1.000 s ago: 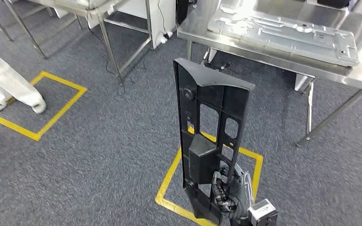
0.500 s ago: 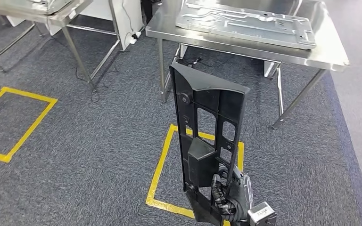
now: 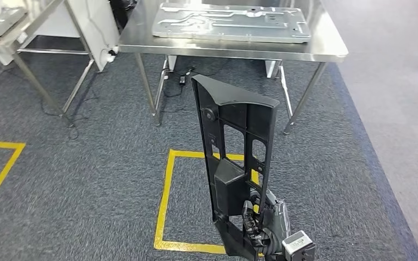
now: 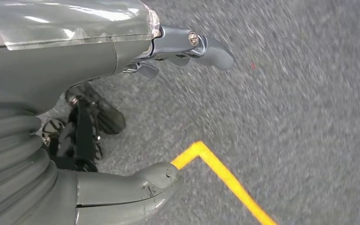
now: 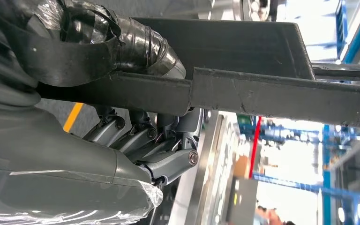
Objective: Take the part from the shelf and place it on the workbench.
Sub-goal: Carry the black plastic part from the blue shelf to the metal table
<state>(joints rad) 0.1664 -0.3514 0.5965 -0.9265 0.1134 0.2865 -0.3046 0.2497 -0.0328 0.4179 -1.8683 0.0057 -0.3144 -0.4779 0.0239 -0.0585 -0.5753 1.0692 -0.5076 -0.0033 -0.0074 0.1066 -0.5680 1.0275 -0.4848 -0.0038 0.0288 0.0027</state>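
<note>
My right hand [image 3: 261, 225] grips the lower end of a long black plastic part [image 3: 234, 147] with cut-outs and holds it upright in front of me. In the right wrist view the fingers [image 5: 136, 136] wrap around the part's dark edge [image 5: 262, 93]. The steel workbench [image 3: 326, 51] stands ahead, with a flat silver metal panel [image 3: 231, 22] lying on it. My left hand [image 4: 122, 122] hangs over the grey carpet with its fingers apart and nothing in it.
A yellow taped square [image 3: 167, 196] marks the carpet just in front of me, and another yellow line [image 3: 0, 174] lies at the left. A second metal table [image 3: 27, 32] stands at the far left. Cables [image 3: 182, 79] trail under the workbench.
The camera has turned, so the workbench now sits nearly straight ahead and closer to centre. The person at the left has left the picture. The part stays in my right hand.
</note>
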